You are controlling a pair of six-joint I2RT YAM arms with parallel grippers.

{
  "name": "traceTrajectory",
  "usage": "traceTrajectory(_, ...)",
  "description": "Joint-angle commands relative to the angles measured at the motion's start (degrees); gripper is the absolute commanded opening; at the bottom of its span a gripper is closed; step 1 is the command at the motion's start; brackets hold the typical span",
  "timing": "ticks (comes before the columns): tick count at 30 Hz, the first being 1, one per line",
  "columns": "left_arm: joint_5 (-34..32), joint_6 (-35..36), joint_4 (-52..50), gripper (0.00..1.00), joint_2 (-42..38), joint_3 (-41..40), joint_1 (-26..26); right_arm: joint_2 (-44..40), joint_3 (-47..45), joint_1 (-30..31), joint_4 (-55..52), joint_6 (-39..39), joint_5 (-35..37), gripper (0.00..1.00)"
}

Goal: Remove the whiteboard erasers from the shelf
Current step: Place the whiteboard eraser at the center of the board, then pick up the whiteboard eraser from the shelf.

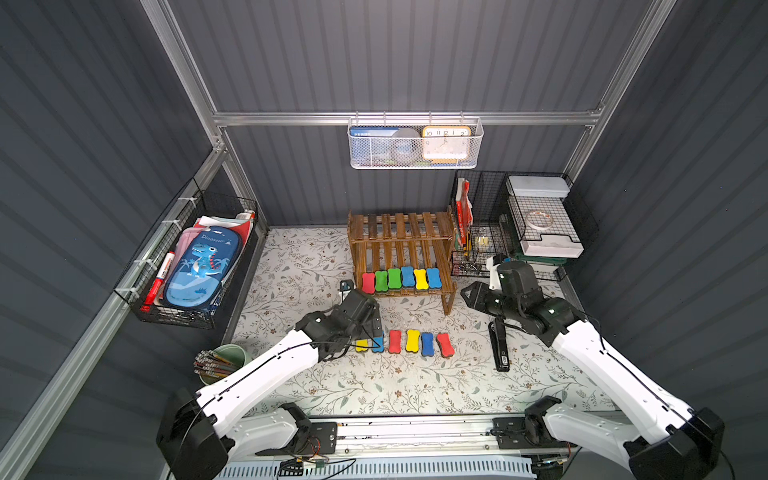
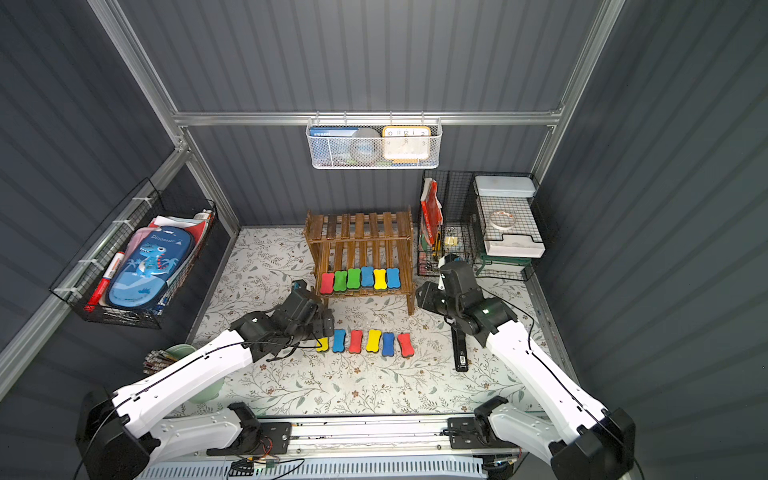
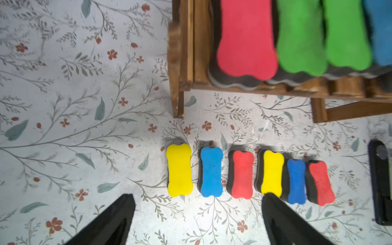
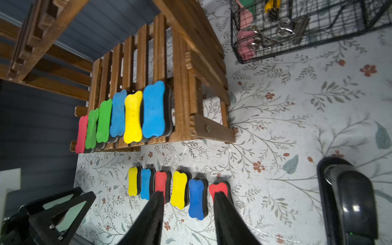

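Lying by L pincer [image 3: 197,196] — ylw eraser [image 3: 179,169]

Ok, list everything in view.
shelf: one, brown wood, back centre
erasers on shelf: six, red, green, blue, yellow, lower tier
erasers on table: six, yellow, blue, red, row before shelf
stapler: one, black, right of that row
cup: one, green, front left
side basket: one, black wire, left wall
pencil case: one, blue, in side basket
marker: one, red, in side basket
mesh basket: one, white, back rail
organiser: one, black wire, back right
left gripper: open, over row's left end
right gripper: open, right of shelf
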Motion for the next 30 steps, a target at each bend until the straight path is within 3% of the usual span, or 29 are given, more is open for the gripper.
traceTrajectory(1,1.01,2.45,-5.13,0.99,-2.08,2.26,-0.24,4.85,5.49,5.29,-1.16,-2.18,5.29,0.44)
traceTrajectory(4,1.57,3.39,-5.16,0.99,-2.98,3.71,-0.26,11.25,9.17,7.03,-1.07,-2.66,7.04,0.50)
traceTrajectory(12,2.14,6.26,-4.72,0.99,-6.91,3.00,-0.22,20.33,16.27,9.22,-1.95,-6.25,15.88,0.53)
traceTrajectory(30,0.64,7.78,-5.51,0.99,-7.79,1.38,-0.26,29.03,22.08,9.35,-0.39,-7.86,19.40,0.54)
